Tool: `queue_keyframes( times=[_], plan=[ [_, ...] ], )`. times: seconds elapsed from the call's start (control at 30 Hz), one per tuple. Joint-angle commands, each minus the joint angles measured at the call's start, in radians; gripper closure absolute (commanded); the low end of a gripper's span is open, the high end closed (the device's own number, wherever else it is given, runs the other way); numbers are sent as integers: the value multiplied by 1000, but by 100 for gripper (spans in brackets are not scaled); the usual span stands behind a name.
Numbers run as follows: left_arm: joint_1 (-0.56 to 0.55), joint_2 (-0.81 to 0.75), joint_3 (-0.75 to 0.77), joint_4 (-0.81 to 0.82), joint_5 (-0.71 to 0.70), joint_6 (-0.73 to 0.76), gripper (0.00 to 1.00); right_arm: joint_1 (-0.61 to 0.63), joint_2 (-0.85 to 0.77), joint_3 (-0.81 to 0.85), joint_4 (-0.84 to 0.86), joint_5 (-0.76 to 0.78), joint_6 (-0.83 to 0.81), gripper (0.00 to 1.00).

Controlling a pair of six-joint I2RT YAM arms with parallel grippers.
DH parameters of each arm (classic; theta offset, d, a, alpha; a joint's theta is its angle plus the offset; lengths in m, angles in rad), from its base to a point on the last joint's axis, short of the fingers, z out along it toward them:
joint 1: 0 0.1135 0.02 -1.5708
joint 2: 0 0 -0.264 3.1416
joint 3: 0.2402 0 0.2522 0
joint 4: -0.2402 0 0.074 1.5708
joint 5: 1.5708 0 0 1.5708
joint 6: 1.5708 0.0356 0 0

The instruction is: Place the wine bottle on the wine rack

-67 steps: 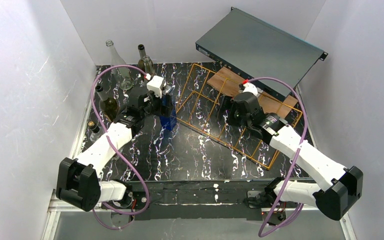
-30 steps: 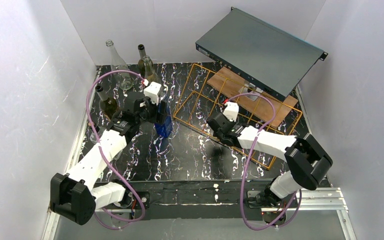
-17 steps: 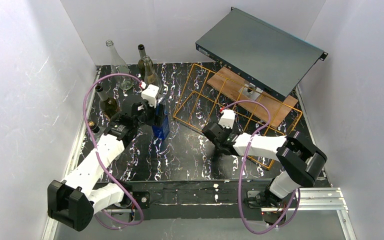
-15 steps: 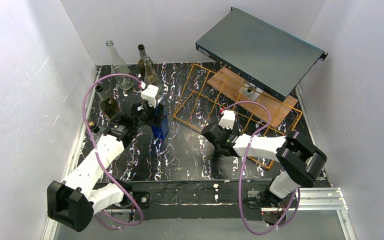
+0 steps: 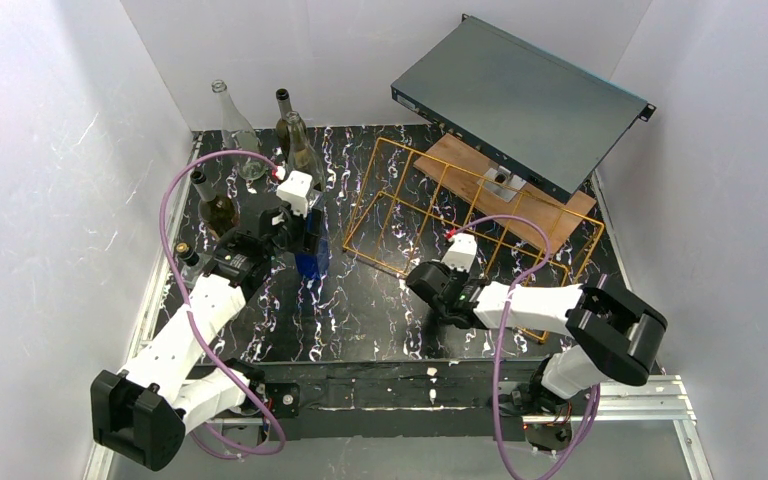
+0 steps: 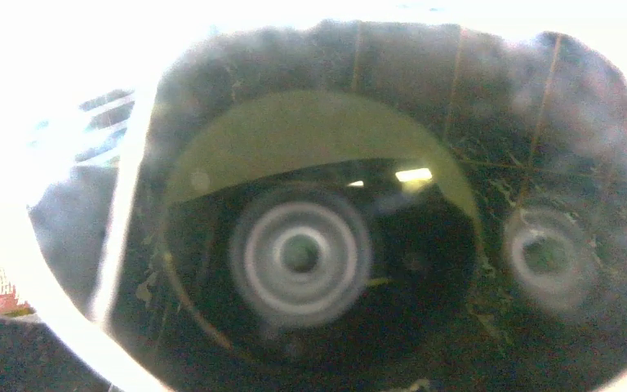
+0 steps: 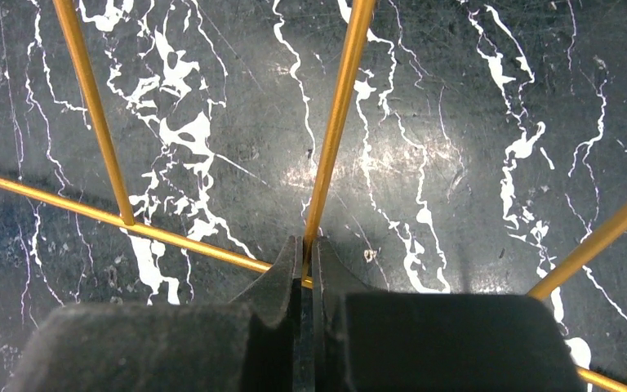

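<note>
A blue wine bottle stands upright left of the middle, and my left gripper is shut on its upper part. The left wrist view is a blur of that bottle's glass, with no fingers showing. The wine rack, an orange-gold wire frame of long slots, lies flat at the middle right. My right gripper is at its near edge. In the right wrist view this gripper is shut on a gold wire of the rack where it meets a cross wire.
Several other bottles stand at the back left: a clear one and dark ones. A grey flat box leans over a brown wooden board behind the rack. White walls close both sides.
My right gripper has shut on the rack's wire, and the rack has slid a little toward the near edge. The left gripper has carried the blue bottle slightly left and nearer.
</note>
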State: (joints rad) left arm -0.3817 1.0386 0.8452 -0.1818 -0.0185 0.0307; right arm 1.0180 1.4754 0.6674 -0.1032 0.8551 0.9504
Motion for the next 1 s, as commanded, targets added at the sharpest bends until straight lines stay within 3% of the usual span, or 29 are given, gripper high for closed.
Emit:
queue_keyframes(
  times=[0.0, 0.37, 0.63, 0.97],
  plan=[
    [-1, -69, 20, 127, -29, 12, 100, 55, -37, -28, -82, 6, 37, 99],
    [0, -68, 20, 124, -27, 9, 100, 142, -67, -29, -161, 46, 127, 96],
    [0, -85, 56, 73, -64, 70, 100, 142, -90, 42, -171, 18, -65, 59],
    [0, -79, 251, -182, -38, 41, 100, 140, -145, 139, -207, -14, -239, 44]
  ],
)
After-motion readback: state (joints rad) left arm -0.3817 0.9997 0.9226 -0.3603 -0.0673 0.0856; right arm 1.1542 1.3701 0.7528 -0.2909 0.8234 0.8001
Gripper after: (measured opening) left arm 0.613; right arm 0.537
